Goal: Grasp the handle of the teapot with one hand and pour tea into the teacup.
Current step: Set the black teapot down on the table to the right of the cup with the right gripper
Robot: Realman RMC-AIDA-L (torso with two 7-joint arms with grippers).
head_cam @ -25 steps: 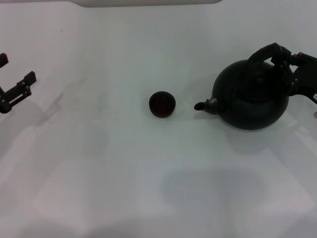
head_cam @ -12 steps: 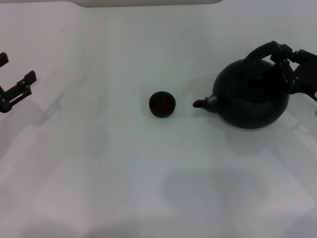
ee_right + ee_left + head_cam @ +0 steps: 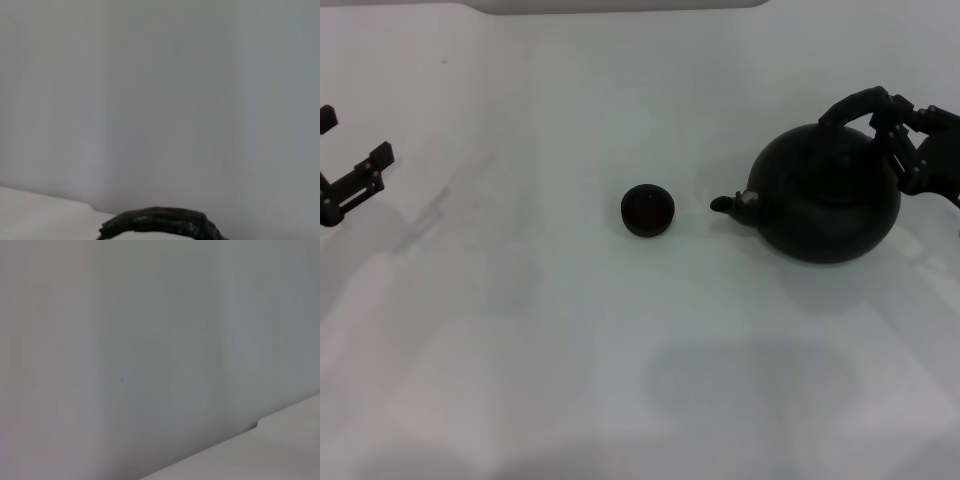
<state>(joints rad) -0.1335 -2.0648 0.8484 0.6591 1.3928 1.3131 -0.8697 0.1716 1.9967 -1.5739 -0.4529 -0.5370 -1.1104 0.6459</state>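
Count: we see one teapot (image 3: 828, 196), one teacup (image 3: 647, 211) and two claws on a pale bench (image 3: 570, 340).
Teapot: the round matte black pot sits on the robot's right side of the bench, its short capped spout (image 3: 732, 202) aimed at the teacup and stopping short of it.
Handle: the thick black arched bail (image 3: 852, 105) rises over the pot's top toward the far right; in the right wrist view we see only a dark ribbed stretch of it (image 3: 162, 223) at the picture's edge.
Teacup: the tiny dark cup stands upright near the middle of the bench, apart from the spout and well away from both claws.
Contents: the cup's inside reads dark brownish to us, and we cannot tell whether it holds any tea; the pot's inside is hidden from us.
Right claw: the right claw (image 3: 898, 125) is clamped on the handle at its far-right end, fingers wrapped over the bail.
Left claw: the left claw (image 3: 352, 150) hangs at the far left edge above the bench, fingers spread and gripping nothing.
Left wrist view: we see only bare pale surface.
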